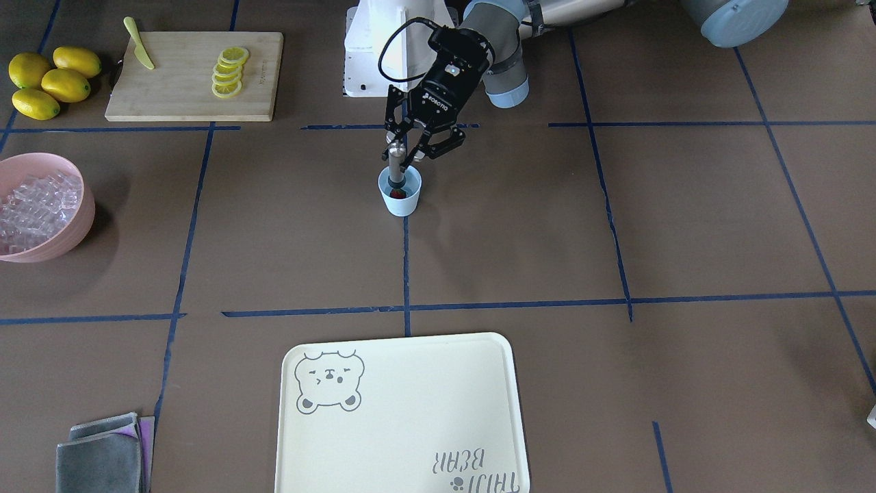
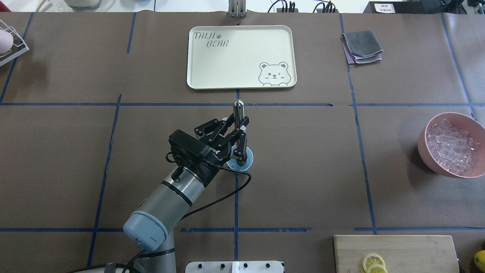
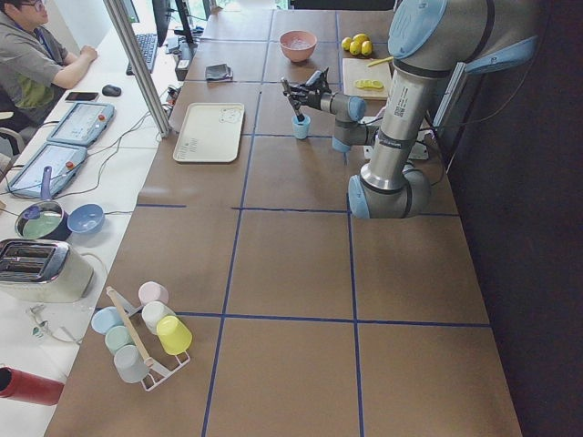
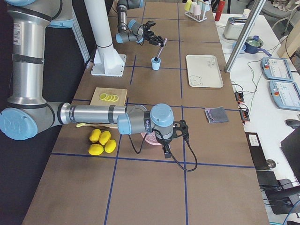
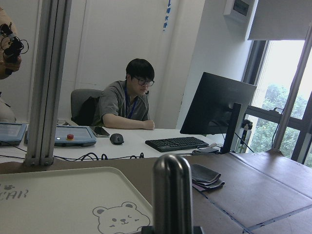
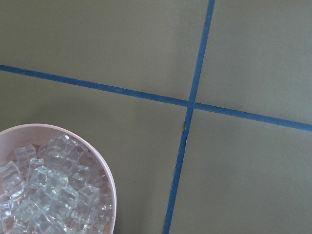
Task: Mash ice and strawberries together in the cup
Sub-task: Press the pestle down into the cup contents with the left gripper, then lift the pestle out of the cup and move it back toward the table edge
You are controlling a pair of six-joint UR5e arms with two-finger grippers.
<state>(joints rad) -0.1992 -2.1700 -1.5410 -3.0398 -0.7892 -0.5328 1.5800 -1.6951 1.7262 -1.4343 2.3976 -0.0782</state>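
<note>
The pale blue cup stands at the table's middle and also shows in the overhead view. A bit of the red strawberry shows inside it. My left gripper is shut on an upright metal masher whose lower end is down in the cup. The masher's rounded top shows low in the left wrist view. Clear ice cubes fill the pink bowl; I cannot tell if any ice is in the cup. My right gripper hangs by the bowl; it is open.
A cream bear tray lies beyond the cup. A cutting board with lemon slices and a yellow knife, whole lemons and folded grey cloths lie on my right side. A cup rack stands far left.
</note>
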